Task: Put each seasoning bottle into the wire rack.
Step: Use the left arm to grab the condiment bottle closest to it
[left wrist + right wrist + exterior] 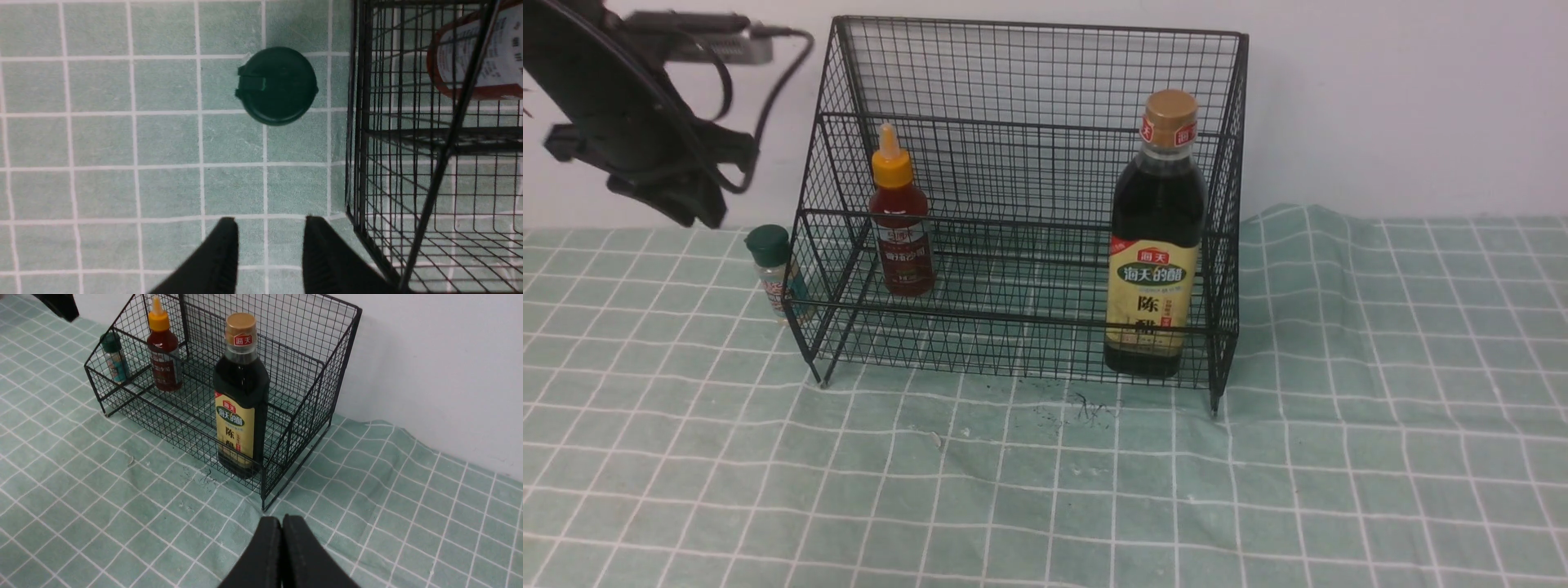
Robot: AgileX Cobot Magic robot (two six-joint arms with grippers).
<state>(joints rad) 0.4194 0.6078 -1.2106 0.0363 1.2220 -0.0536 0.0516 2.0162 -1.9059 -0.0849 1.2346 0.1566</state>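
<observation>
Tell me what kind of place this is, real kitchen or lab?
Probably a lab tabletop dressed as a kitchen counter: a green checked cloth lies wrinkled against a plain white wall, and a wire rack holds a vinegar bottle and a sauce bottle.

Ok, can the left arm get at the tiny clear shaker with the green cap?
Probably yes. The tiny clear green-capped shaker stands on the cloth outside the black wire rack, nothing covers it, and the open left pincer hangs above it. The rack's side wall is close.

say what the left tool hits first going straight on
Likely the green-capped shaker outside the wire rack; depth is unclear, so it may land on the cloth just short.
</observation>
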